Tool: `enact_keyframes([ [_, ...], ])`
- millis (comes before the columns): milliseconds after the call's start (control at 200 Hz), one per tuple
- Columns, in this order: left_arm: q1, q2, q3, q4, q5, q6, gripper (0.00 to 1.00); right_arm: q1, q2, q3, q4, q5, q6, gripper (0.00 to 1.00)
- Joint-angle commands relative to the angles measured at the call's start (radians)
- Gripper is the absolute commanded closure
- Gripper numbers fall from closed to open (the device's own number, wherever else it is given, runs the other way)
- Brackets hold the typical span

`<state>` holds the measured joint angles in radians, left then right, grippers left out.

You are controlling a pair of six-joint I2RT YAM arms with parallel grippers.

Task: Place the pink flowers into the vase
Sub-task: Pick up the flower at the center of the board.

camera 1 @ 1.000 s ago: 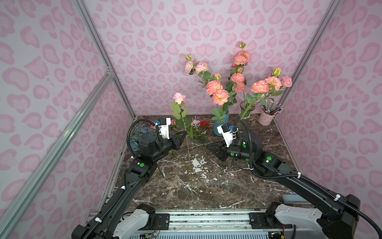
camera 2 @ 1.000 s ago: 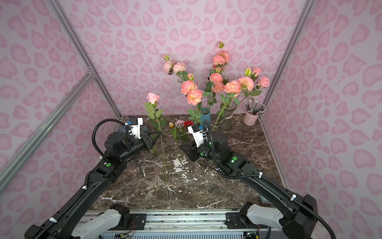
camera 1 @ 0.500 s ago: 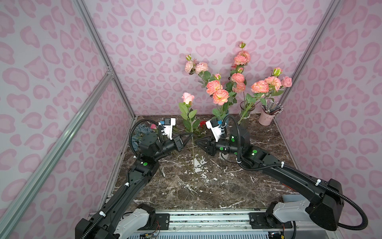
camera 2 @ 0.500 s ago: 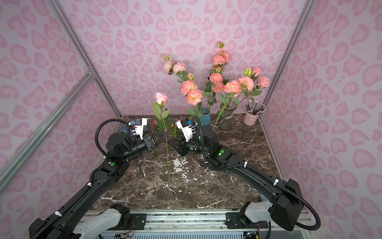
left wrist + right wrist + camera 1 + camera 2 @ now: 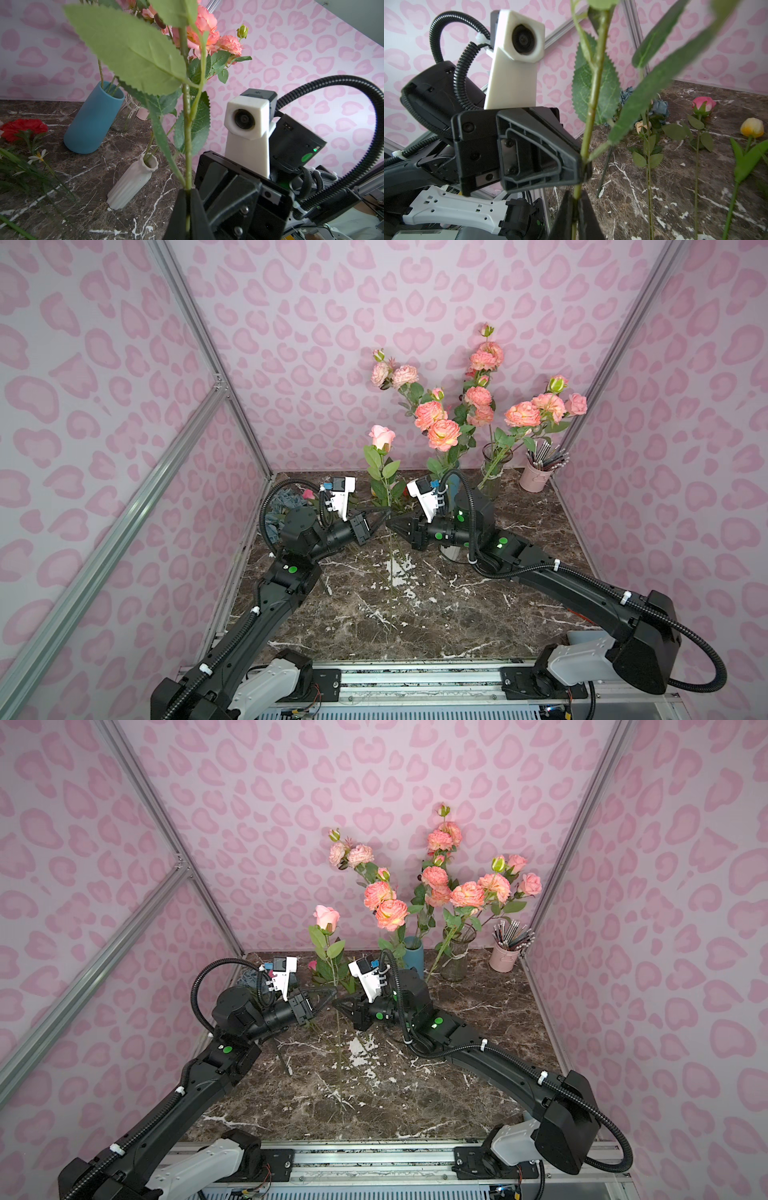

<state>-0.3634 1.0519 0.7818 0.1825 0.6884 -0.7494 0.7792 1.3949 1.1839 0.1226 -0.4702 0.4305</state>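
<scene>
A pink rose (image 5: 381, 436) (image 5: 326, 916) on a long leafy stem (image 5: 188, 145) (image 5: 591, 104) stands upright above the table's middle. My left gripper (image 5: 387, 511) (image 5: 188, 199) is shut on that stem. My right gripper (image 5: 389, 524) (image 5: 576, 204) faces it and is shut on the same stem just below. A white ribbed vase (image 5: 133, 182) with one stem in it stands under my right arm. The blue vase (image 5: 413, 957) and glass vase (image 5: 494, 472) at the back hold salmon-pink blooms (image 5: 442, 433). Another pink rose (image 5: 703, 106) lies on the table.
A red carnation (image 5: 22, 127), a yellow bud (image 5: 751, 127) and a dusty-blue bunch (image 5: 660, 107) lie at the back left of the marble table (image 5: 415, 614). A pink cup of pencils (image 5: 538, 479) stands at the back right. Patterned walls close in three sides.
My left gripper carried the upright rose a little to the right. My right gripper swung left to meet it and shut on the stem below the left gripper.
</scene>
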Motion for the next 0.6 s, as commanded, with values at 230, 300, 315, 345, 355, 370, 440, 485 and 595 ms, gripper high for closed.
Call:
enact_keyframes([
  [230,-0.002,-0.002,0.029,-0.020,0.004,0.037,0.78,0.002,-0.028,0.011,0.009,0.079,-0.034,1.00],
  [300,-0.002,-0.008,0.032,-0.038,-0.008,0.046,0.62,0.002,-0.033,0.017,-0.008,0.098,-0.045,1.00],
  [315,-0.002,-0.010,0.034,-0.045,-0.011,0.050,0.59,0.003,-0.037,0.019,-0.015,0.106,-0.051,1.00],
  [345,-0.002,-0.013,0.039,-0.067,-0.020,0.062,0.57,0.004,-0.041,0.024,-0.028,0.121,-0.060,1.00],
  [355,-0.002,-0.013,0.041,-0.076,-0.023,0.067,0.56,0.004,-0.043,0.025,-0.033,0.127,-0.062,1.00],
  [370,-0.002,-0.016,0.046,-0.089,-0.029,0.075,0.55,0.005,-0.048,0.028,-0.040,0.134,-0.068,1.00],
  [440,-0.002,-0.032,0.064,-0.153,-0.065,0.112,0.53,0.014,-0.068,0.042,-0.085,0.194,-0.102,1.00],
  [485,-0.002,-0.044,0.077,-0.195,-0.094,0.134,0.52,0.022,-0.084,0.054,-0.117,0.240,-0.130,1.00],
  [595,0.000,-0.064,0.101,-0.277,-0.168,0.161,0.52,0.046,-0.129,0.074,-0.184,0.344,-0.188,1.00],
])
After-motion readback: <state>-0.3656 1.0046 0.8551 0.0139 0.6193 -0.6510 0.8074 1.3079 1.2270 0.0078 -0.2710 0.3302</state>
